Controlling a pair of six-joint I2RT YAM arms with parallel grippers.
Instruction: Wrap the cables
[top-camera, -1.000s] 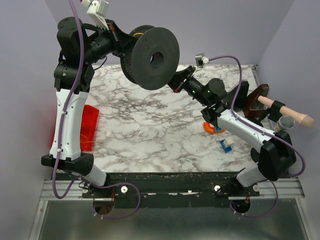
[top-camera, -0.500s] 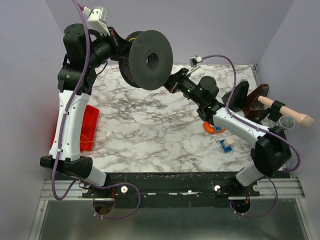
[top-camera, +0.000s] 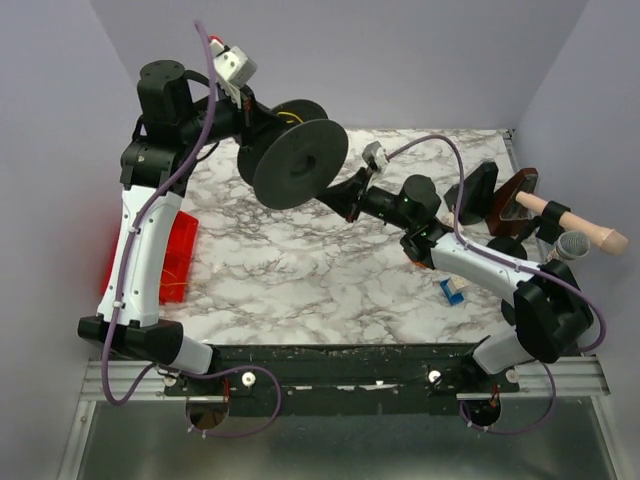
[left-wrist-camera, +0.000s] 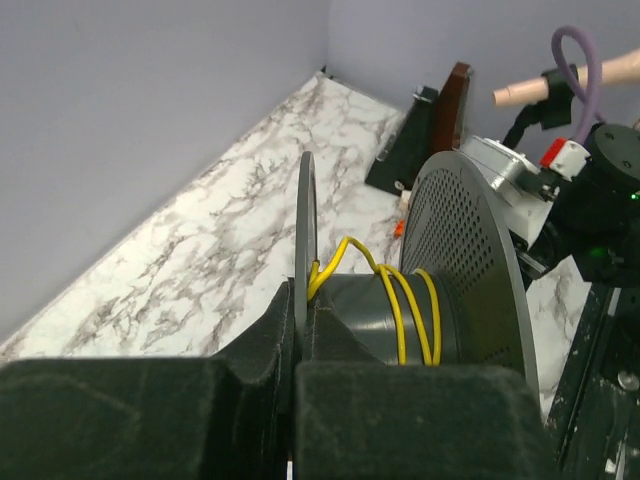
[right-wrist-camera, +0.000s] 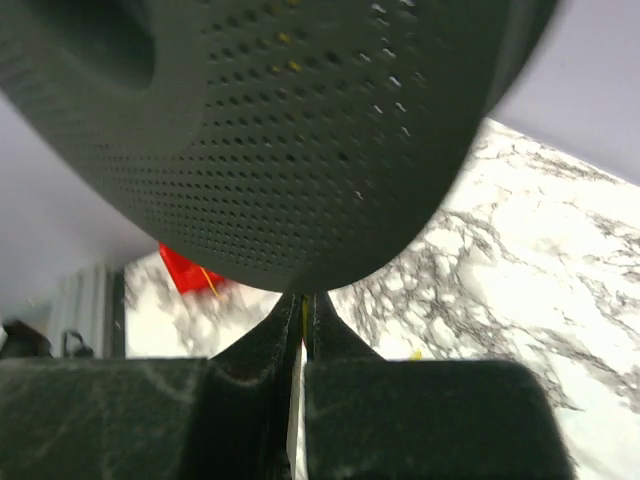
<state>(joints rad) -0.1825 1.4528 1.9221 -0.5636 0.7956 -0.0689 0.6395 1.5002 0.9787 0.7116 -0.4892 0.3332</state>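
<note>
A black spool (top-camera: 300, 165) is held in the air over the back of the marble table (top-camera: 300, 270). My left gripper (top-camera: 255, 118) is shut on its thin inner flange (left-wrist-camera: 306, 230). Three turns of the thin yellow cable (left-wrist-camera: 400, 310) lie round the hub beside the perforated outer flange (left-wrist-camera: 470, 250). A bit of yellow also shows between the flanges in the top view (top-camera: 290, 115). My right gripper (top-camera: 338, 195) sits just under and right of the spool. It is shut on a strand of the yellow cable (right-wrist-camera: 305, 313), with the perforated flange (right-wrist-camera: 300, 130) right above it.
A red bin (top-camera: 175, 255) stands at the table's left edge, by the left arm. A small blue-and-white object (top-camera: 453, 290) lies near the right arm. A dark brown stand (top-camera: 515, 205), a wooden handle (top-camera: 585, 228) and a metal coil (top-camera: 572, 245) are at the right edge.
The left arm has swung the spool lower and turned it, so both flanges now show. The right gripper has moved down and stayed close under the spool.
</note>
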